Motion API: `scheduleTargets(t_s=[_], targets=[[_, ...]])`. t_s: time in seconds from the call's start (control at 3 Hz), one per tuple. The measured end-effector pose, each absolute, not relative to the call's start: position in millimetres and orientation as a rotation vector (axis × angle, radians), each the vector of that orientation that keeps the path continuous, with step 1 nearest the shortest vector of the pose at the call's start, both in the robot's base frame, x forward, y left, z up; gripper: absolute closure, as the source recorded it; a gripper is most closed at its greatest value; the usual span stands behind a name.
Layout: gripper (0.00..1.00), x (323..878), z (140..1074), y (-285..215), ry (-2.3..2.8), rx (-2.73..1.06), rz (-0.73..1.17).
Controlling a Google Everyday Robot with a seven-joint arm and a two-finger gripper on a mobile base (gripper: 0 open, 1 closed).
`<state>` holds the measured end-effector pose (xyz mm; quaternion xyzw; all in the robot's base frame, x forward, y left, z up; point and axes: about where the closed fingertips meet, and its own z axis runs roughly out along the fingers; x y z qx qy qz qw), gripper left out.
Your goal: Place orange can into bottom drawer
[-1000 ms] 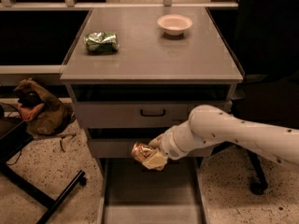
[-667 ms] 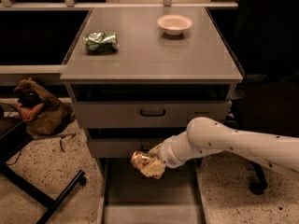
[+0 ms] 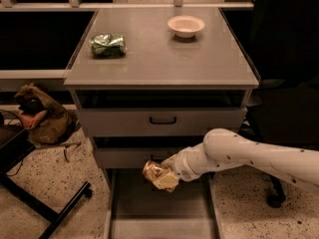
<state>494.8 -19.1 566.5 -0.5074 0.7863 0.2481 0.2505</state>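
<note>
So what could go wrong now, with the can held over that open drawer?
The jaws grip the orange can above the far end of the bottom drawer, close to the cabinet. Released from this height, the dented can might bounce or roll along the flat floor. It also hangs right by the middle drawer's front, so a stray move could knock it loose.

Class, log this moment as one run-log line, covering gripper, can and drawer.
gripper: holds orange can | position: above open bottom drawer, not yet released | green can, bowl: on cabinet top
</note>
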Motion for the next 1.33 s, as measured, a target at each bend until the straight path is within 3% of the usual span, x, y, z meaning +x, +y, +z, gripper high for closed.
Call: scheduleTargets(t_s=[0.67,1.33], targets=[[1.0,478,469,-18,2.195,-1.277,0.772],[1.0,467,383,-22,2.245,-1.152,1.005]])
